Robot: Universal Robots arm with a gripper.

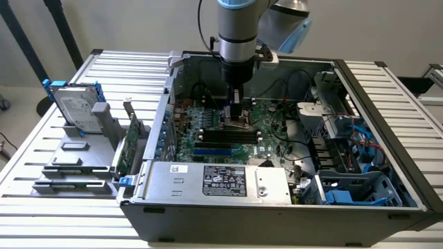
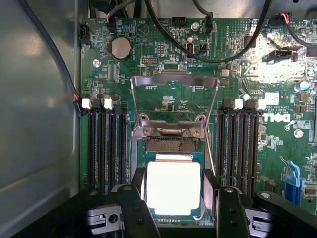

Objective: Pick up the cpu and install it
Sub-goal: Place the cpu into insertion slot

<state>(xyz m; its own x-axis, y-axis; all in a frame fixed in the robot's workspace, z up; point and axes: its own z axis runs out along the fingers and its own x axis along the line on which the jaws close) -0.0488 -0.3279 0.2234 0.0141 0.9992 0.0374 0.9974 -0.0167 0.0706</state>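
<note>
Installation step in hand. The gripper (image 2: 174, 181) is clamped on the cpu (image 2: 173, 193), which sits between its fingers just over the open socket (image 2: 171, 144). Judged: seating calls for square, level alignment.

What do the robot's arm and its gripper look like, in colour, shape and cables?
The arm is a silvery-grey cylinder with light blue caps at its joints. A thin black cable runs beside it. The gripper is narrower and black, with round bolt heads.
</note>
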